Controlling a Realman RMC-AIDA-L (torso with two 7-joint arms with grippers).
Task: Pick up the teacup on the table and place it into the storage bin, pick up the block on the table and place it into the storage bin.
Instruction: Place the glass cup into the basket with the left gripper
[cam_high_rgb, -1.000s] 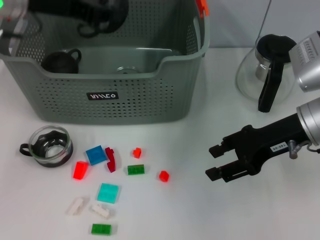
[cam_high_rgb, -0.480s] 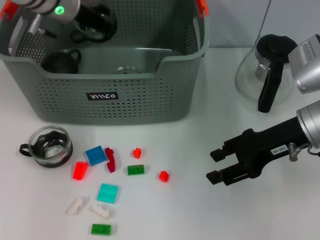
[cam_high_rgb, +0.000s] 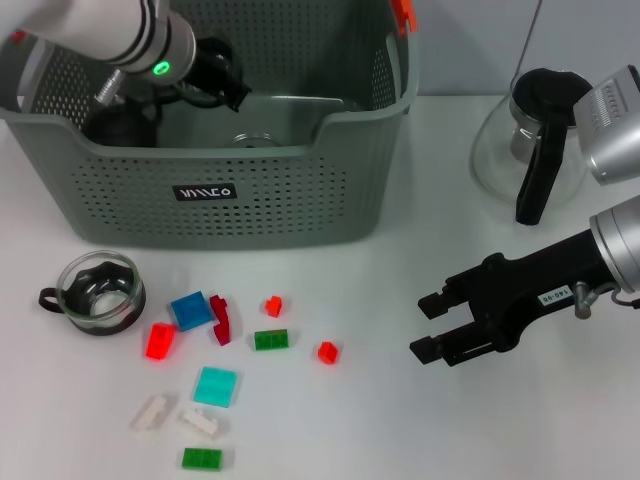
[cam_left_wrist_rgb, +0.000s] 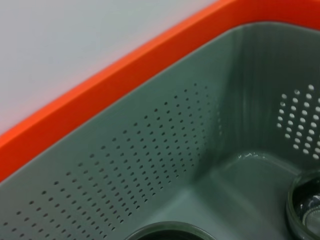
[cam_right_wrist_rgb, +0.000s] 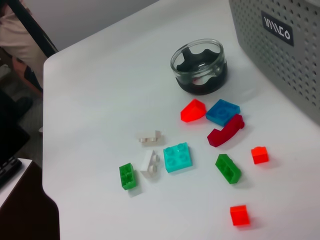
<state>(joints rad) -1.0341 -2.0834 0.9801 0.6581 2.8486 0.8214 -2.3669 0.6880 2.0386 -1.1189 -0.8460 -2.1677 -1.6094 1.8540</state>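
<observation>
Head view: a grey-green perforated bin (cam_high_rgb: 215, 190) with an orange clip (cam_high_rgb: 402, 12) stands at the back left of a white table (cam_high_rgb: 400, 420). The left arm reaches into the bin from the upper left; its claw (cam_high_rgb: 215, 75) is nearly closed, holding a dark thing over the inside. Inside the bin, a dark teacup (cam_high_rgb: 120, 122) sits at the left and a clear glass piece (cam_high_rgb: 255, 140) near the middle of the floor. In front of the bin, at the left, a second teacup (cam_high_rgb: 98, 292), clear glass in a black holder, stands upright on the table. Just beside it to the right lie scattered blocks: a blue one (cam_high_rgb: 189, 310), a dark red one (cam_high_rgb: 221, 319), red ones (cam_high_rgb: 160, 340) (cam_high_rgb: 273, 305) (cam_high_rgb: 327, 351), green ones (cam_high_rgb: 271, 339) (cam_high_rgb: 202, 458), a teal one (cam_high_rgb: 216, 386) and two white ones (cam_high_rgb: 150, 412) (cam_high_rgb: 199, 421). The right claw (cam_high_rgb: 428, 325) hovers above bare table, well apart from the blocks, its fingers spread and holding nothing. A glass pot (cam_high_rgb: 535, 140) with a black handle stands at the back right.

Left wrist view: only the bin's inner wall (cam_left_wrist_rgb: 150, 150), its orange rim strip (cam_left_wrist_rgb: 100, 95), two rounded rims on the floor and a pale surface outside the bin show.

Right wrist view: the glass teacup (cam_right_wrist_rgb: 199, 66) stands near the bin's labelled wall (cam_right_wrist_rgb: 280, 45), with the blocks spread beside it: teal (cam_right_wrist_rgb: 177, 157), blue (cam_right_wrist_rgb: 223, 111), dark red (cam_right_wrist_rgb: 225, 131).
</observation>
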